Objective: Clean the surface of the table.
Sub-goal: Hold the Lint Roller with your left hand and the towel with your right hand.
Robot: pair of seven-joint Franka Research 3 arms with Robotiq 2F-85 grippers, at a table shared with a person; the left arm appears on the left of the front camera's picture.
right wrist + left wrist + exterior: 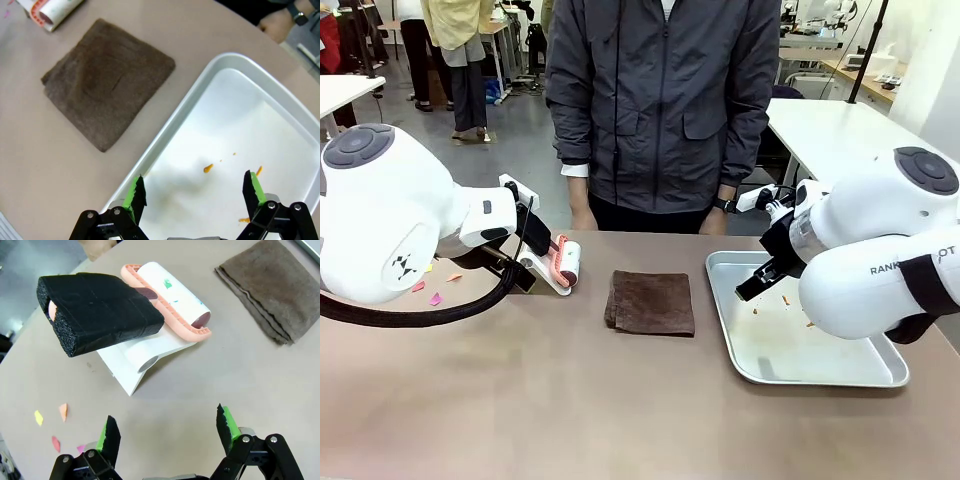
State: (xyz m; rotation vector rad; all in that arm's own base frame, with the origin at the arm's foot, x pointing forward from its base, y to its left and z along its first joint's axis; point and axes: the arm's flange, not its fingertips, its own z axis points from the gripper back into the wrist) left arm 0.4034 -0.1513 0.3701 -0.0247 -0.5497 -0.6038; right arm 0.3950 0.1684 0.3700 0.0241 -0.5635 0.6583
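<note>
Brown cloth (651,302) lies on table (570,400) between roller (567,262) and tray (820,379).

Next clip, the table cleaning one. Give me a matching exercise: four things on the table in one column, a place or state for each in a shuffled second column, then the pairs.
1. lint roller
2. brown cloth
3. metal tray
4. paper scraps

A. folded, in the middle of the table
B. holds orange crumbs
C. rests on a white stand
D. small, coloured, scattered loose

Pairs: 1-C, 2-A, 3-B, 4-D
</note>
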